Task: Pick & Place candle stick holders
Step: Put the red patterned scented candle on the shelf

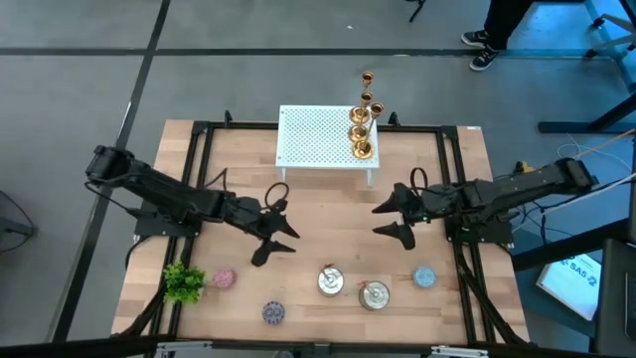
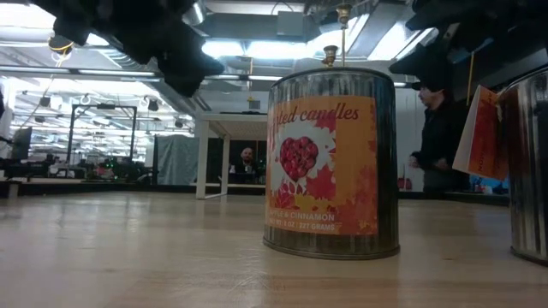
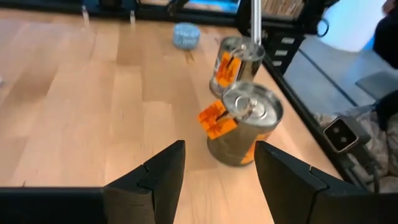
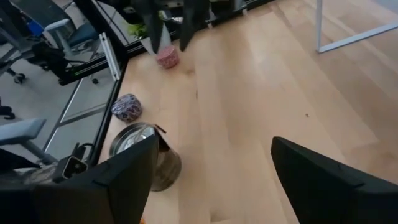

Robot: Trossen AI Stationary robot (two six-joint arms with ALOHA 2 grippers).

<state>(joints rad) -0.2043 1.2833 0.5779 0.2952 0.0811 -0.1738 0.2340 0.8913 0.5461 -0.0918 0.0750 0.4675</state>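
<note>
The shiny gold candle stick holders (image 1: 363, 124) stand upright on the white perforated rack (image 1: 313, 139), beyond both arms. The right claw (image 1: 390, 219) is nearer; it and the left claw (image 1: 281, 234) hover open and empty.

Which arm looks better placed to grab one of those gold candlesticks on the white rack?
Probably the right gripper: it hangs open and nearer the candlesticks, which stand on the right end of the white rack. The left gripper is farther away.
</note>
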